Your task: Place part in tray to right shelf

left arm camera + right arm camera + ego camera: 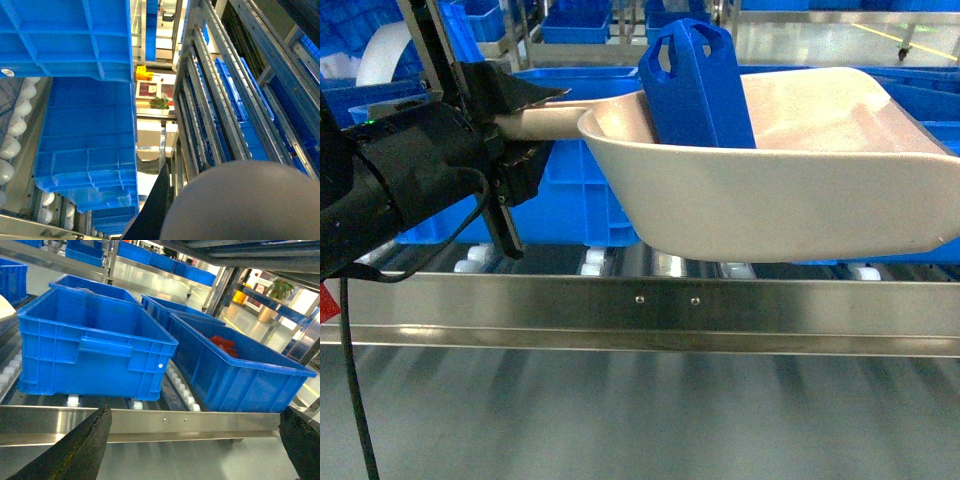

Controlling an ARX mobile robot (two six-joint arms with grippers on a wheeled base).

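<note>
left end effector [525, 125] pinching tray [770, 200] handle | part [698, 85] base hidden | right end effector [200, 450] spread

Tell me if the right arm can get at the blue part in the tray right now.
Probably yes. The part stands upright in the tray, its handle end poking above the rim with nothing over it. The right gripper has its jaws wide apart and empty, facing the shelf rail, so it would only need to swing over.

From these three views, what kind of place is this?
Probably a warehouse or factory parts store: stainless-steel roller racks with white rollers, large blue plastic crates stacked on them, and further shelving aisles of blue bins.
</note>
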